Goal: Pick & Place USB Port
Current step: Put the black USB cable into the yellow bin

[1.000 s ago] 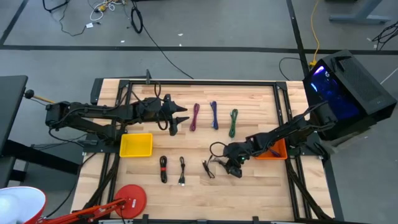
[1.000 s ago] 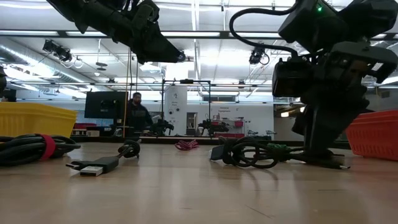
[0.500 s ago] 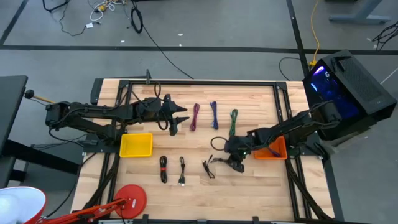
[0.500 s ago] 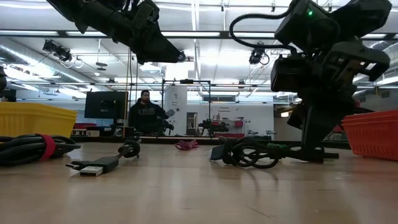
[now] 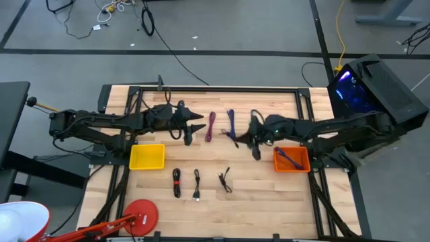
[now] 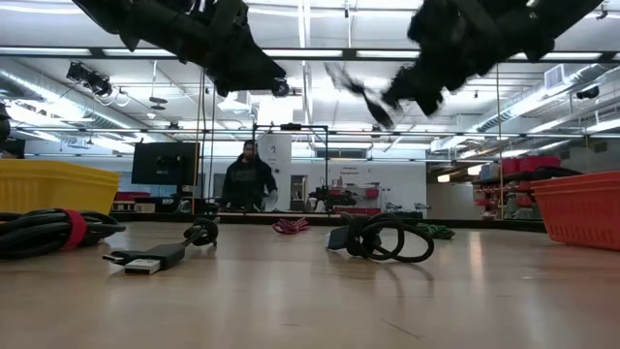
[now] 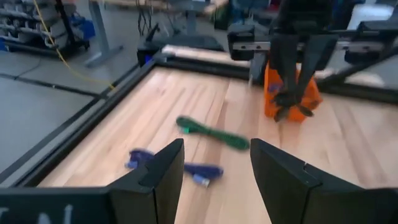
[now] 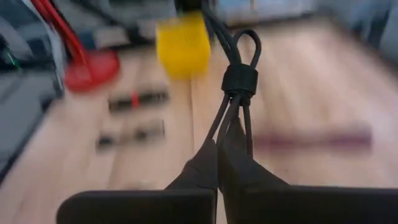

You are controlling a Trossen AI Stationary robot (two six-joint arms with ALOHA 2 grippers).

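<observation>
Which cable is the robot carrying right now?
Look from the orange bin on the table's right toward the middle. There the right gripper hangs in the air, jaws shut on a black cable. It's the only cable off the wood, bundled with a black band.

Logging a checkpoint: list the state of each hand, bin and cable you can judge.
left hand: open, holding nothing, above the table
right hand: shut on black cable, in the air
black cable: bundled, hanging from right hand
orange bin: holds a purple cable
yellow bin: nothing seen inside
green cable: lying on table
</observation>
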